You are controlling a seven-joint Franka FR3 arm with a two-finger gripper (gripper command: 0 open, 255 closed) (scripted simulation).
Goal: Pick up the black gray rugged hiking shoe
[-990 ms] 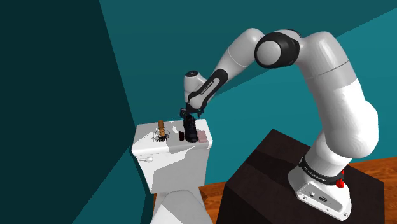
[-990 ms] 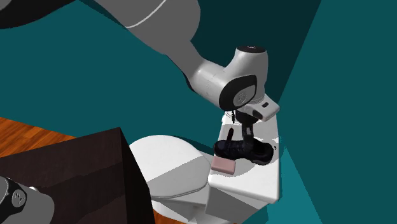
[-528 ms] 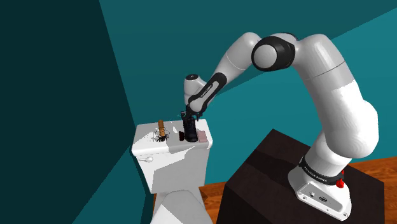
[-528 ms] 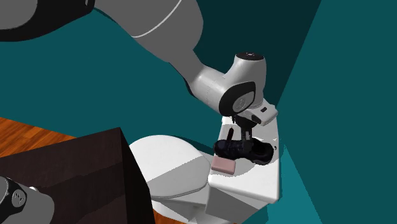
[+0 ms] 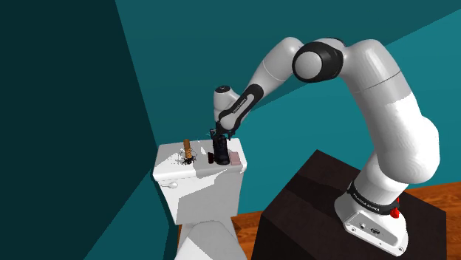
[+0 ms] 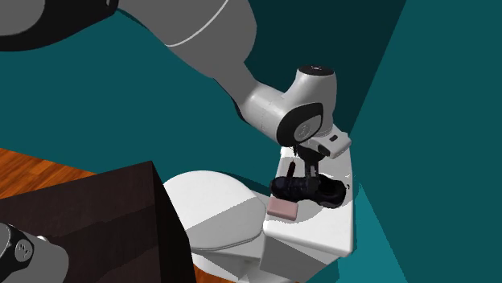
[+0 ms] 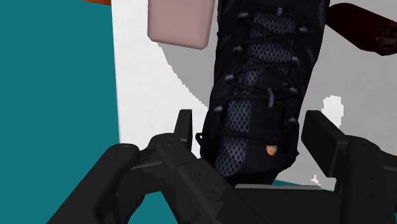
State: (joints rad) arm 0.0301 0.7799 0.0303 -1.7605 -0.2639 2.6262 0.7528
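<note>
Pincer [image 7: 253, 130] straddles the black shoe [image 7: 267, 70], not clasping.

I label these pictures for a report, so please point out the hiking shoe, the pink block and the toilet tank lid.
hiking shoe [image 7: 261, 83], wrist view, laced upper.
pink block [image 7: 179, 22], wrist view, middle of its face.
toilet tank lid [image 5: 167, 158], shoulder view, bare white top.
</note>
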